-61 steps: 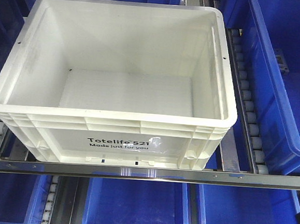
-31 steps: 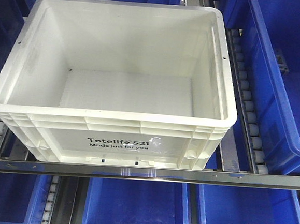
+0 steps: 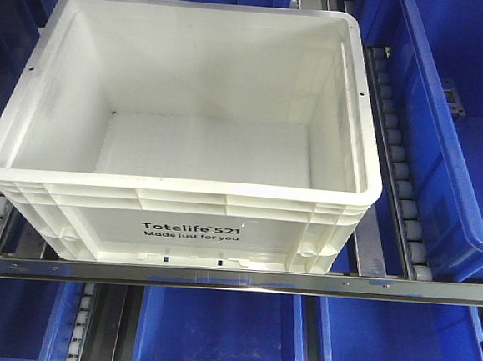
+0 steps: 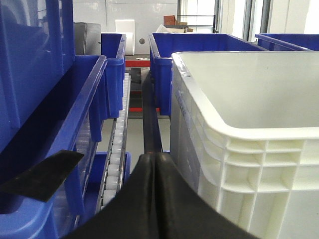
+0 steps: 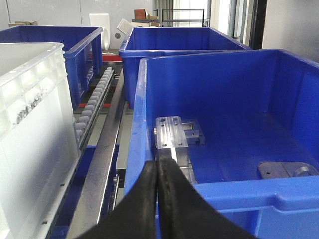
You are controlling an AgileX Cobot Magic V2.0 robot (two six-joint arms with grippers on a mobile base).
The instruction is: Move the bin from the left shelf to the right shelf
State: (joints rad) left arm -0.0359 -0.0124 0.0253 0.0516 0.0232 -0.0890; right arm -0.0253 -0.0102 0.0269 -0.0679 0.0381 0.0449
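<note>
The bin (image 3: 221, 221), a big empty white tote printed "Totelife 521", sits on the shelf's roller tracks, filling the front view's middle and left. Only a dark bit of my right gripper shows in the front view, at the lower right edge. In the left wrist view the bin (image 4: 249, 164) rises on the right, and my left gripper (image 4: 154, 158) is shut, empty, just off the bin's left side, over the gap beside the rollers (image 4: 115, 149). In the right wrist view the bin's wall (image 5: 30, 129) is at the left; my right gripper (image 5: 158, 167) is shut, empty, at the near rim of a blue bin (image 5: 224, 149).
Blue bins surround the white one: a large one on the right (image 3: 454, 139), a row below the front rail (image 3: 221, 329), more behind (image 4: 199, 55). Metal parts (image 5: 172, 132) lie in the right blue bin. A steel rail (image 3: 234, 279) crosses the shelf front.
</note>
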